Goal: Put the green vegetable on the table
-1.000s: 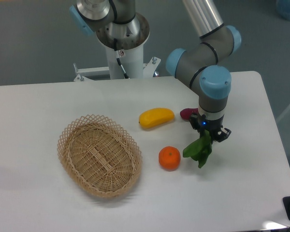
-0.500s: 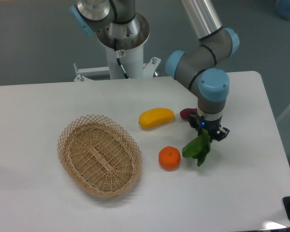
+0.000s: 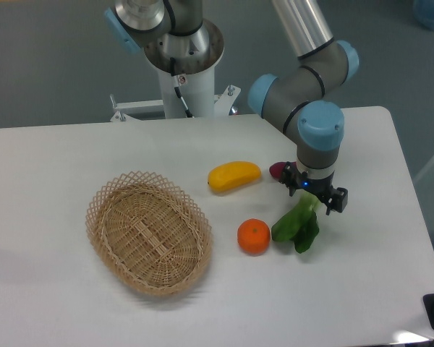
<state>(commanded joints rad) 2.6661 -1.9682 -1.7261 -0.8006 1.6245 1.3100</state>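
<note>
— Since the earlier frames, what has changed?

— Mostly the gripper [image 3: 315, 196] and the green vegetable [image 3: 296, 226]. A second ago the fingers were pinched on the vegetable's pale stem end and it hung from them, leaves down. Now the two fingers stand spread apart, one on each side of that stem end, and the vegetable lies lower and flatter on the table [image 3: 72, 152], its leaves fanned toward the near edge.

— Do the fingers touch it at all?

— I cannot tell. The pale end runs up between them, but contact is hidden from this view. They are clearly no longer pressed together on it.

— Where does the vegetable lie on the worktop?

— Right of the middle, closer to the right edge than the left, roughly halfway between the far and near edges. The orange [image 3: 254, 236] sits just beside its leaves on the left; whether they touch is unclear.

— And the other things?

— Unmoved. The yellow fruit [image 3: 233, 176] lies toward the far edge from the orange, apart from it. A small purple piece [image 3: 278, 170] shows just right of the yellow fruit, partly hidden behind the gripper. The wicker basket [image 3: 149, 233] sits in the left half of the worktop, toward the near edge, well apart from the vegetable.
</note>
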